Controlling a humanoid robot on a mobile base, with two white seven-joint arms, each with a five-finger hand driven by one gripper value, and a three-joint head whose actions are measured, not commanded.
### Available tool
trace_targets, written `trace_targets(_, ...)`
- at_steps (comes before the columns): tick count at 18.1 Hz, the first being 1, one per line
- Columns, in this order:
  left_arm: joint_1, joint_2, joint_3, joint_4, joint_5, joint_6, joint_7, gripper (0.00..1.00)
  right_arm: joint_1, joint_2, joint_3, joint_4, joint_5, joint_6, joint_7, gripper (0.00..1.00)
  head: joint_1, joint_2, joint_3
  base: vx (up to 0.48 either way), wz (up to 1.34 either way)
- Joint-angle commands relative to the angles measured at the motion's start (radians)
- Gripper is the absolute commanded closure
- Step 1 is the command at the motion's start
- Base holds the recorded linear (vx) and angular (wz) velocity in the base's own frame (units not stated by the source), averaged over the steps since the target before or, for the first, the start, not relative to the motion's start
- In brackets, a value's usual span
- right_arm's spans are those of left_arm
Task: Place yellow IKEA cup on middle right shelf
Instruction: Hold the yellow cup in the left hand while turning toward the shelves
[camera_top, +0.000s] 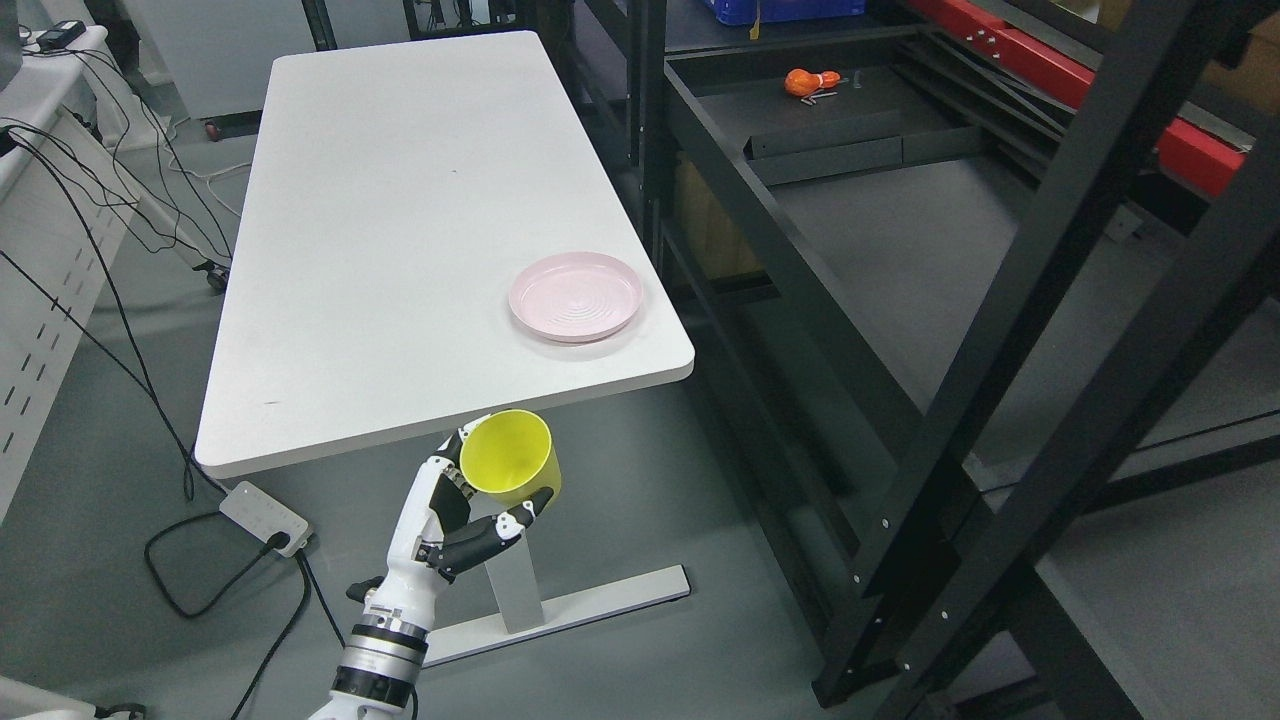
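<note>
Starting at the left, a grey desk (50, 270) had black cables (110, 200) trailing off it down to the floor, and a white power strip (265, 518) sat on the floor just under the near left corner of the worktop (400, 250). That worktop was white, long, and mostly bare.

Coming up from the bottom edge left of the middle was the left robot hand (470, 510), white with black joints. It was closed around the yellow IKEA cup (510, 455), fingers (500, 535) curled under the cup's body and the thumb side up against the rim. The cup was tipped so its open mouth faced the camera, and it looked empty inside. It hung in the air just in front of the worktop's near edge, off the surface, above the white leg and foot (560, 605) of the worktop.

Further right, a pink plate (576, 297) lay flat by the near right corner of the worktop, well apart from the cup.

Right of that stood the black metal shelf rack (800, 290), with dark shelf boards and thick diagonal uprights crossing the right side. At the far end of one shelf lay a small orange thing (808, 82), too small to make out. A red beam (1100, 95) ran behind it, and a blue crate (785, 10) peeked in at the top. No right arm showed anywhere.
</note>
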Motion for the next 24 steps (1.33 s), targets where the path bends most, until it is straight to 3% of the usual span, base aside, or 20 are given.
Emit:
trace_targets(1,0.0,0.017,-0.044,-0.001,0.005,0.001,-0.001,0.93,0.011,-0.017,0.017,0.0,-0.025,-0.001,-0.215,0.01,0.0,0.0,0.0,-0.187,-0.13)
trace_targets(24,-0.003,0.017,-0.119,-0.003,0.006,-0.009,0.001,0.93,0.011,-0.017,0.017,0.0,-0.025,-0.001,-0.215,0.01,0.0,0.0,0.0,-0.153,-0.36)
